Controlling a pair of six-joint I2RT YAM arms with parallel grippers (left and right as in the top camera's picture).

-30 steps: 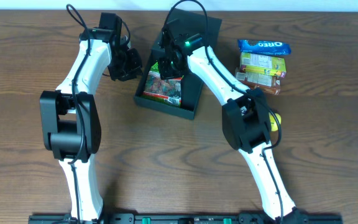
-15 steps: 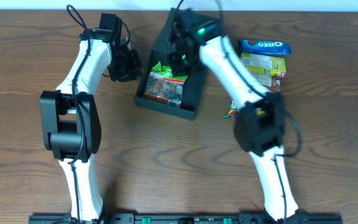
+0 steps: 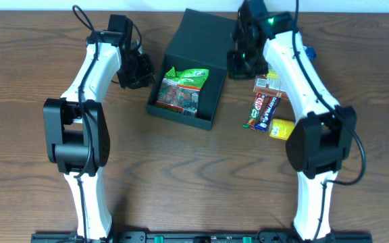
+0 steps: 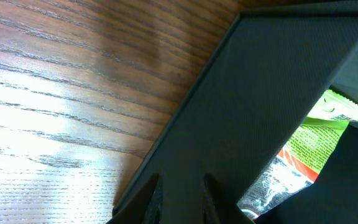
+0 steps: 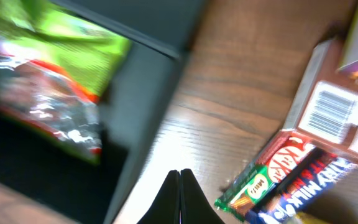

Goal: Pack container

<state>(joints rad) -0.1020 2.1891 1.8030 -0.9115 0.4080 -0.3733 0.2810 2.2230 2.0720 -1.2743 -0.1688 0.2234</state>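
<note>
The black container sits at the table's middle back with its flap lid open behind it. A green and red snack packet lies inside; it also shows in the left wrist view and the right wrist view. My left gripper is at the container's left wall, its fingers narrowly apart on it. My right gripper is shut and empty, above the table just right of the container.
To the right of the container lie a green and red bar, a dark blue bar, a yellow packet and a barcoded box. My right arm covers more snacks behind them.
My right gripper has moved out of the container to its right side, leaving the snack packet lying inside. The left arm has not moved.
</note>
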